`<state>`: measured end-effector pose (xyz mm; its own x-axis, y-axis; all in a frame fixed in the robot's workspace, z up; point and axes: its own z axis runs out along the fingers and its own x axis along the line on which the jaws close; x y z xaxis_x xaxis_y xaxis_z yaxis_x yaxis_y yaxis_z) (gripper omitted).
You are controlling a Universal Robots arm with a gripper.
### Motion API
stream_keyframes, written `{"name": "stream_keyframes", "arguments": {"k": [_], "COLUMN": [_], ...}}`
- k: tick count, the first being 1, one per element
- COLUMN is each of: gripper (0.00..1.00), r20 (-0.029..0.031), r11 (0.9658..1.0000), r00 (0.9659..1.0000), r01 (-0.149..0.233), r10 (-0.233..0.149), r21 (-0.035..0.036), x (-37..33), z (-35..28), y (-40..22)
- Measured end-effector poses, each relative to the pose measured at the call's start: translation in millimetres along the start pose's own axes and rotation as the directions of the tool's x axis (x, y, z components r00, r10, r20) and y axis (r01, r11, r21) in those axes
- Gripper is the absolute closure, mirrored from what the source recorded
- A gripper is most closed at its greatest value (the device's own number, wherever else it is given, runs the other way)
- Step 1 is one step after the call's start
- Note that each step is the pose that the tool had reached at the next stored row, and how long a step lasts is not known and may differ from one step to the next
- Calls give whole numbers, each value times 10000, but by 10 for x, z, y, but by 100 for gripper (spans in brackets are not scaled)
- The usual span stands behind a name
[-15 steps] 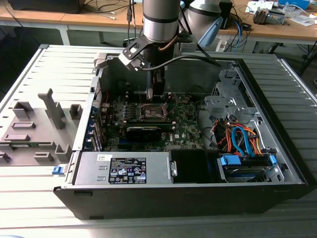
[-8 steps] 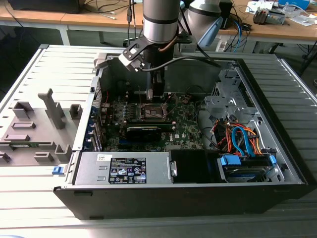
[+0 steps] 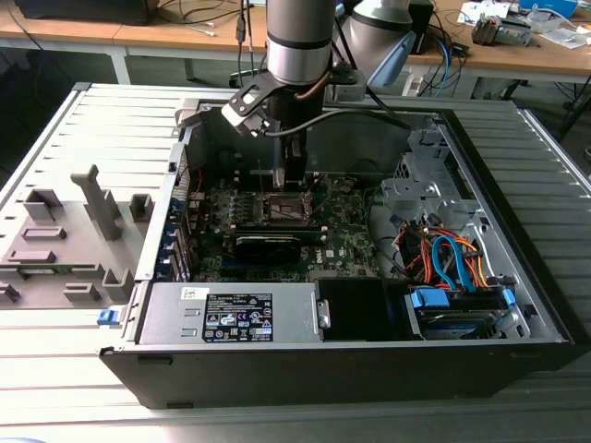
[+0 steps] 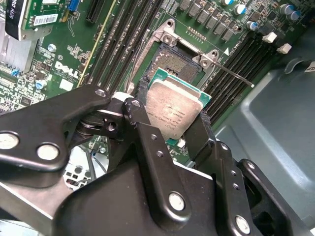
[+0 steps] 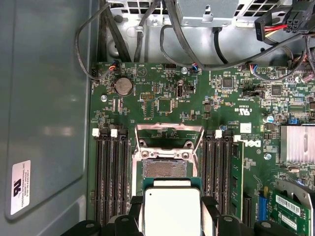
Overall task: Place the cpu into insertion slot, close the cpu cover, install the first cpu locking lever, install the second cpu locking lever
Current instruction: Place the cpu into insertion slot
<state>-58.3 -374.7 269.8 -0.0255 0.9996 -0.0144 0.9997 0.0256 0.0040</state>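
Note:
My gripper point(image 4: 172, 118) is shut on the cpu point(image 4: 174, 110), a silvery square chip on a green backing, pinched by its edges between two black fingers point(image 4: 199, 130). The chip hangs tilted just above and beside the insertion slot point(image 4: 174, 61), whose dark centre lies bare. In the first wrist view the cpu point(image 5: 172, 211) sits close to the insertion slot point(image 5: 165, 169), and the cpu cover point(image 5: 170, 133) stands raised at the slot's far edge. A thin locking lever point(image 4: 236, 77) sticks out sideways from the socket. In the exterior view the gripper point(image 3: 294, 183) hovers over the socket point(image 3: 286, 209) inside the open computer case.
Memory slots point(image 5: 110, 172) flank the socket on both sides. A long black card point(image 3: 268, 245) lies just in front of it. The power supply point(image 3: 231, 314) and a drive cage with orange and blue cables point(image 3: 452, 268) fill the case's front. A grey fixture point(image 3: 65, 240) stands outside.

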Motion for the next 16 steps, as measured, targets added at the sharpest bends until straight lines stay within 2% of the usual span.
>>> {"name": "stream_keyframes", "arguments": {"k": [16], "gripper": [45], "r20": [-1], "r11": [10000], "r00": [10000], "r01": [0], "r10": [0], "r21": [-1], "x": [1], "z": [35], "y": [0]}}
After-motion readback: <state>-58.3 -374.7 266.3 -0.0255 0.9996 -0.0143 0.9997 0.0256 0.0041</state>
